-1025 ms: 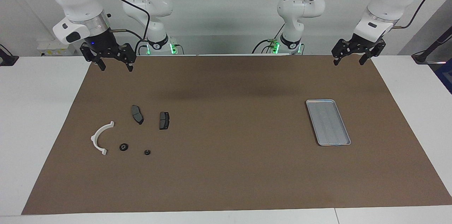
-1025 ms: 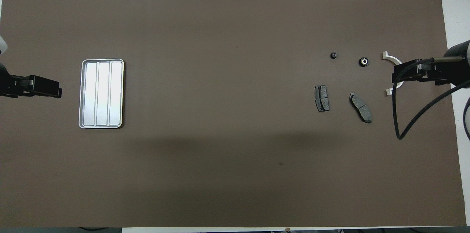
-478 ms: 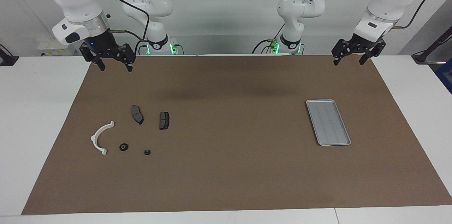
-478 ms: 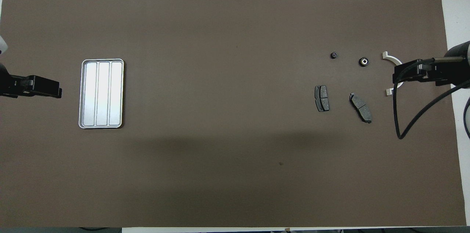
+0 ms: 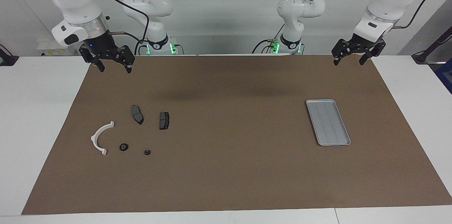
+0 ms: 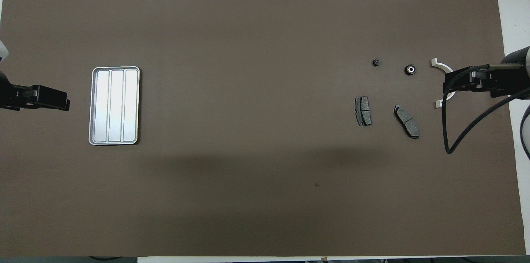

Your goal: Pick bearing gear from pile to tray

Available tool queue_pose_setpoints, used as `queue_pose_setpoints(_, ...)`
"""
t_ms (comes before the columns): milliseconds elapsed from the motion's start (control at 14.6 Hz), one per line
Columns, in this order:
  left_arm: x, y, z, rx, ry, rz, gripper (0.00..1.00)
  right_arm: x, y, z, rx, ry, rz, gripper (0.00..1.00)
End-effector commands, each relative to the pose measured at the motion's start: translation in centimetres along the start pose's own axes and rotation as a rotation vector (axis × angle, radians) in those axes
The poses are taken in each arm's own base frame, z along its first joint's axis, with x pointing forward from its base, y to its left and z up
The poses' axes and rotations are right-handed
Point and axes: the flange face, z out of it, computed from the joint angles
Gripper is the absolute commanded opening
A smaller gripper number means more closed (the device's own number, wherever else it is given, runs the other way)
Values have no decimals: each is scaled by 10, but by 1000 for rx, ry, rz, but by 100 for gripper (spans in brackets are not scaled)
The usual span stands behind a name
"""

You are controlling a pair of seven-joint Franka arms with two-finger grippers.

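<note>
We're at the pre-grasp step: nothing picked yet. R gripper (image 5: 112, 62), upper left of the facing view, hangs wide open and empty above the mat's edge. L gripper (image 5: 354, 55), upper right, waits open, empty too. The bearing (image 5: 123, 147) lies in the pile (image 5: 131, 133), lower left, beside the arc (image 5: 100, 137); the tray (image 5: 328, 122) sits mid-right, well apart. Next, R needs to drop over the bearing, we think. Vs 1.0 s ago: R gripper drifted slightly down-left; parts unmoved.
</note>
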Motion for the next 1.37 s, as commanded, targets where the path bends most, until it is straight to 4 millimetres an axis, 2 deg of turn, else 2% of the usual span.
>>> queue_pose_setpoints(0,-7,0,-1,-2,5,-9,100,0,0,12,0,24,20,100)
queue_pose_setpoints(273,-7,0,-1,-2,5,-9,100,5,0,44,-2,45,49,100)
queue_pose_setpoints(752,-7,0,-1,-2,5,-9,100,19,-3,83,-55,0,216,100)
queue_pose_setpoints(1299,-7,0,-1,-2,5,-9,100,61,-9,163,-64,20,315,100)
